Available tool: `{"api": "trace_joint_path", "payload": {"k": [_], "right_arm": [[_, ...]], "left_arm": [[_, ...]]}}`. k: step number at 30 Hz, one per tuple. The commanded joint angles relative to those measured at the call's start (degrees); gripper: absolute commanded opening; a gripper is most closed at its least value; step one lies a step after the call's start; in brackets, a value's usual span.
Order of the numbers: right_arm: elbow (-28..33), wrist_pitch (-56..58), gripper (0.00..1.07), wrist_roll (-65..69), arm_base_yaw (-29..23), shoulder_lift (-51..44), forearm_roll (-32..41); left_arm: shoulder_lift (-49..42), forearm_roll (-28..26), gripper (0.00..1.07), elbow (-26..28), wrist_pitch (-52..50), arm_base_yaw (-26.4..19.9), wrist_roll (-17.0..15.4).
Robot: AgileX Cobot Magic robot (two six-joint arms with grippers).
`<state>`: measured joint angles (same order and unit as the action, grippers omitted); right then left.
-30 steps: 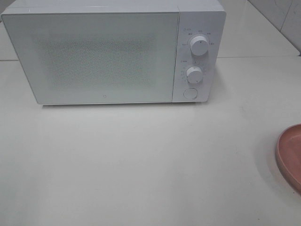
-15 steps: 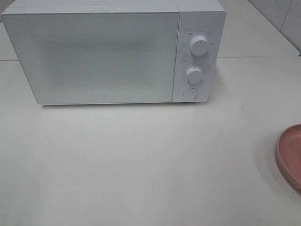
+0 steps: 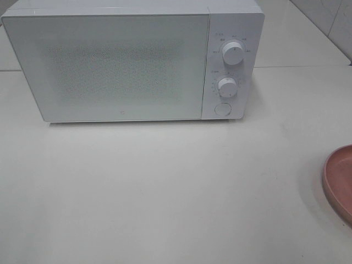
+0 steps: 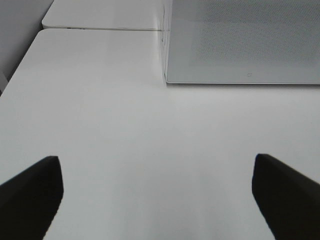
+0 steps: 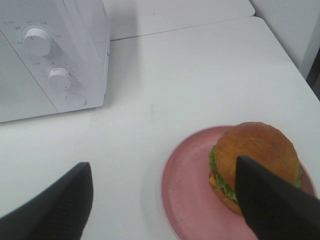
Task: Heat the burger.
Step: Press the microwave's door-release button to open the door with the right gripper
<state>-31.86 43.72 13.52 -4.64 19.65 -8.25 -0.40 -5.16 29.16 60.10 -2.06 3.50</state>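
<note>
The opening step is judged to be in hand, with nothing of the heating done yet; the microwave is seen with its door closed, and the burger is found outside it, resting on the pink plate on the table, well apart from the oven and to its right; in the high view only the plate's rim is caught and the burger itself is cut off. The left gripper is held with its jaws wide apart over bare table before the door, nothing between them; the right gripper is likewise spread and empty, poised above the plate's near side. The next move is thought to call for the door to be opened, perhaps by the round button; the burger could then be grasped across its sides. The burger is set upright, bun crown uppermost; being round, no long axis is shown beyond its vertical stack.
</note>
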Motion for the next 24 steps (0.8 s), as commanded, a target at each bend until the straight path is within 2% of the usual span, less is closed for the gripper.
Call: {"api": "trace_joint_path", "payload": {"k": [1,24], "right_arm": [[-0.34,-6.36,0.73,0.17,-0.11,4.24,-0.34],[-0.29,-32.95,0.73,0.23,-0.11,31.74,-0.63]], "left_arm": [[-1.09,-0.11,0.98,-0.23,-0.63,0.11,-0.4],[-1.09,-0.11,0.98,-0.23,-0.63,0.11,-0.4]]}}
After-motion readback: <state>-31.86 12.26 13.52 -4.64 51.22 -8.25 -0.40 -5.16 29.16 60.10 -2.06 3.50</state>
